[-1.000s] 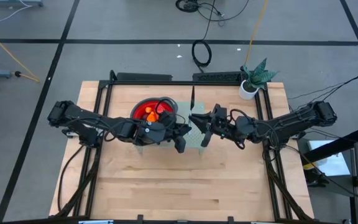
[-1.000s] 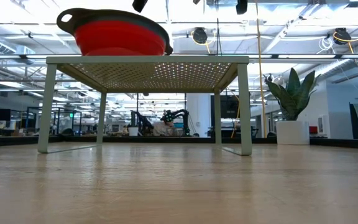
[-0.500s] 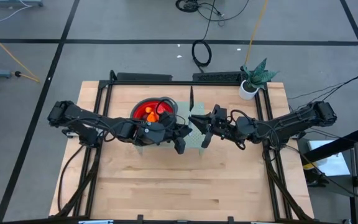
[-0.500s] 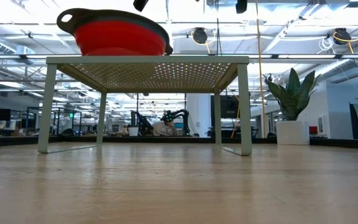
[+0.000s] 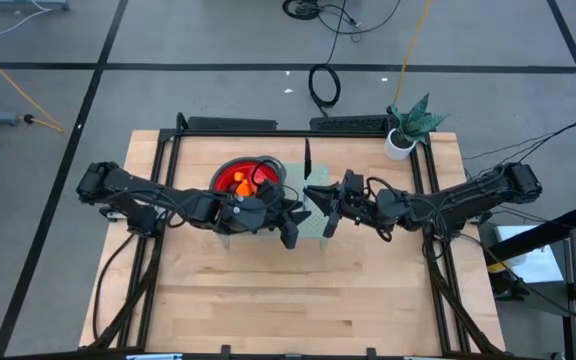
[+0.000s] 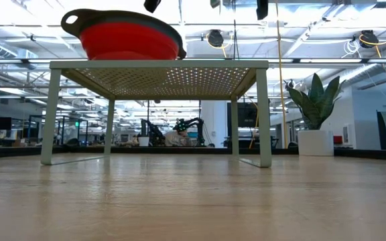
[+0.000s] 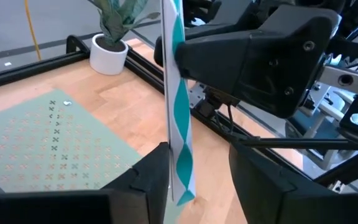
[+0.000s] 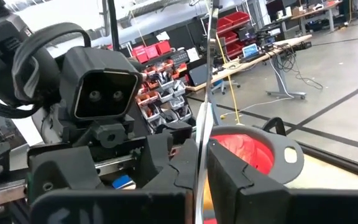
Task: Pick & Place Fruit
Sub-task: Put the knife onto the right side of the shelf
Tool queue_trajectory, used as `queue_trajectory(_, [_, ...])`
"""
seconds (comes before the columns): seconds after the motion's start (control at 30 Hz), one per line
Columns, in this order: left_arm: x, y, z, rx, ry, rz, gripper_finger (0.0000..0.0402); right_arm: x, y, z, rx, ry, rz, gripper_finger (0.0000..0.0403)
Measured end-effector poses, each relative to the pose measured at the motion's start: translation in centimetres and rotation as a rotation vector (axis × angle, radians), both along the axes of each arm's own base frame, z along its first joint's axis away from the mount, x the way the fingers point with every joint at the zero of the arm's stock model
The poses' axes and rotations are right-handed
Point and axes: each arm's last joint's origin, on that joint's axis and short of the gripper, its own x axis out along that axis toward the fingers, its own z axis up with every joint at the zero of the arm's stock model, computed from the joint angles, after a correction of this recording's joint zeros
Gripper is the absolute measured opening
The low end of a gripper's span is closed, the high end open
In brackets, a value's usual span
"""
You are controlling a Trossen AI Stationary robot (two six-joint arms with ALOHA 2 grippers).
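The left gripper (image 7: 194,180) has its fingers partly open and holds nothing; the right gripper (image 8: 199,168) pinches the slim knife (image 8: 207,68). Both hover above the green stand (image 5: 313,212) on the bench (image 5: 298,300). Orange fruit (image 5: 246,184) already lies in the red bowl (image 5: 230,172); what remains is unclear.

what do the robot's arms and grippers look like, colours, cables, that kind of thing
Both arms are black and built of chunky jointed segments, with thin dark cables looping along them. The left gripper and right gripper each end in two dark, blocky, angular fingers. A boxy black camera housing with two small round lenses sits on the left wrist.
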Motion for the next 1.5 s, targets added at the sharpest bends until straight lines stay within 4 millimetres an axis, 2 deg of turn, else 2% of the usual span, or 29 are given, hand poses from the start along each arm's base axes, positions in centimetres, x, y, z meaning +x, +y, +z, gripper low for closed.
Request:
queue_trajectory(0.33, [-0.1, 0.0, -0.2, 0.025, 0.027, -0.010, 0.0152, 0.0, 0.0, -0.4, -0.002, 0.043, -0.014, 0.0010])
queue_trajectory(0.63, [-0.2, 0.0, -0.3, 0.028, 0.044, -0.010, 0.0152, -1.1, -0.2, -0.2, 0.020, 0.090, -0.054, 0.0010])
queue_trajectory(0.73, [-0.2, 0.0, -0.3, 0.027, 0.045, -0.011, 0.0152, -1.3, -0.2, -0.6, 0.051, 0.135, -0.054, 0.0010])
queue_trajectory(0.87, [-0.6, -0.1, 0.1, 0.025, 0.036, -0.017, 0.0152, -1.4, -0.3, -1.6, 0.132, 0.143, -0.056, 0.0010])
queue_trajectory(1.0, [-1.8, 0.0, 1.9, 0.033, -0.019, -0.022, 0.0152, -1.9, -0.3, -3.2, 0.275, 0.114, -0.034, 0.0010])
queue_trajectory(1.2, [-4.1, -0.1, 4.3, 0.086, -0.082, -0.012, 0.0152, -2.8, -1.3, -6.1, 0.522, -0.016, 0.074, 0.0010])
queue_trajectory(1.37, [-4.9, -0.9, 5.0, 0.131, -0.102, -0.004, 0.0152, -3.5, -2.4, -8.3, 0.717, -0.123, 0.119, 0.0010])
queue_trajectory(1.5, [-5.0, -1.5, 5.5, 0.163, -0.133, -0.026, 0.0152, -3.5, -3.2, -8.4, 0.779, -0.143, 0.131, 0.0010])
